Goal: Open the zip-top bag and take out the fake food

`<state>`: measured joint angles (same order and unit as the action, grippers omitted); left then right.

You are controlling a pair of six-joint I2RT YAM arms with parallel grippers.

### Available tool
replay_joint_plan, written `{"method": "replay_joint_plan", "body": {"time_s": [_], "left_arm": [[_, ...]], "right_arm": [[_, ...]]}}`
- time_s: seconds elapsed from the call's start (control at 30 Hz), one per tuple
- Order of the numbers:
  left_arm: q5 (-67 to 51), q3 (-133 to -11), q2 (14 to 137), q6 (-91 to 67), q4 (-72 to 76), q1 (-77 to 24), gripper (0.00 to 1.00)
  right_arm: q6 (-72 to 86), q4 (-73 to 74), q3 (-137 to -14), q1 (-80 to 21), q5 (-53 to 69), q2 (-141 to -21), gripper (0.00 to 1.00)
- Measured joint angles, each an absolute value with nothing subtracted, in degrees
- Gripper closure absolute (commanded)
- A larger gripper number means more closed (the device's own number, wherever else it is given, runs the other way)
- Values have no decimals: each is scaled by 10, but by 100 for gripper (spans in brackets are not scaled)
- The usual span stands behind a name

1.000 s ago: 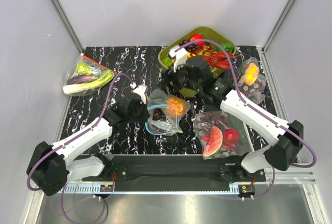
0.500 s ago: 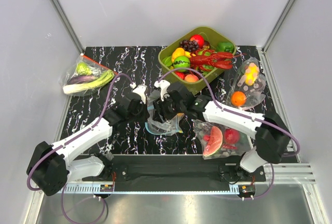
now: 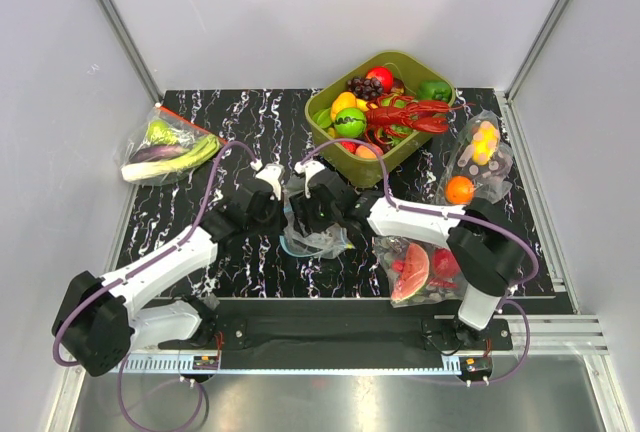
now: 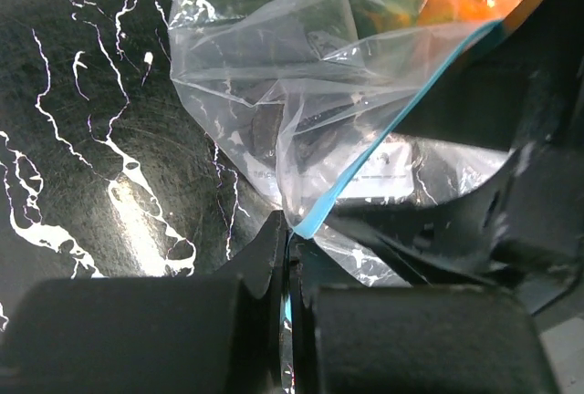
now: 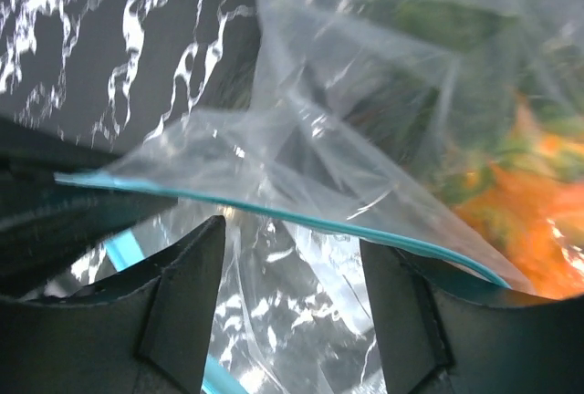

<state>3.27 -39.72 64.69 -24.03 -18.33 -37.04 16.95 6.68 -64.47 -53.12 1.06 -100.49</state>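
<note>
The clear bag point(image 3: 318, 240) lies on the black tabletop point(image 3: 220, 122) near centre, a bit toward 6 o'clock, between the two arms. Left fingers point(image 4: 272, 250) are pinched tight on the end of its teal zip strip point(image 4: 388, 134), w/ no gap between them. Right fingers point(image 5: 187, 289) are spread wide, both on the same side of the strip, not yet gripping. The fake food point(image 5: 525, 202) is inside the bag, seen as an orange-and-green blur behind the plastic.

What could go wrong:
- Right fingers may close over both lips of the mouth. A pull would then drag the whole bag and the zip would stay shut. Can't tell from either wrist cam whether one lip or two will sit between them.
- The left pinch is on the very end of the strip, and slick film could slide out once the right arm pulls.
- The plastic is crumpled and folded over itself, so the fingers may catch a fold instead of the lip.
- If the mouth pops open w/ the bag tilted, the round pieces could roll off.

Views: the top cam gives the layout, w/ a green bin point(image 3: 400, 117) at 1 o'clock, a watermelon bag point(image 3: 420, 267) at 5 o'clock and a greens bag point(image 3: 165, 147) at 10 o'clock. But the right arm covers most of the bag, and neither grip can be read there. The wrist cams show just that, plus the strip's line, and nothing of the surroundings.
</note>
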Motion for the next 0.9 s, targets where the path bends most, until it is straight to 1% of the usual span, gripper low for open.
{"method": "replay_joint_plan", "body": {"time_s": [0.2,0.6,0.83,0.9], "left_arm": [[32,-397,650,-240,-183,-370,100],[30,-397,650,-240,-183,-370,100],[34,-397,650,-240,-195,-366,100],[34,-397,650,-240,-198,-366,100]], "right_arm": [[183,15,-642,-533,-34,-1020,28],[168,-63,-639,-535,-49,-1091,15],[154,-143,-630,-535,-36,-1123,14],[150,-166,-622,-535,-36,-1127,20]]}}
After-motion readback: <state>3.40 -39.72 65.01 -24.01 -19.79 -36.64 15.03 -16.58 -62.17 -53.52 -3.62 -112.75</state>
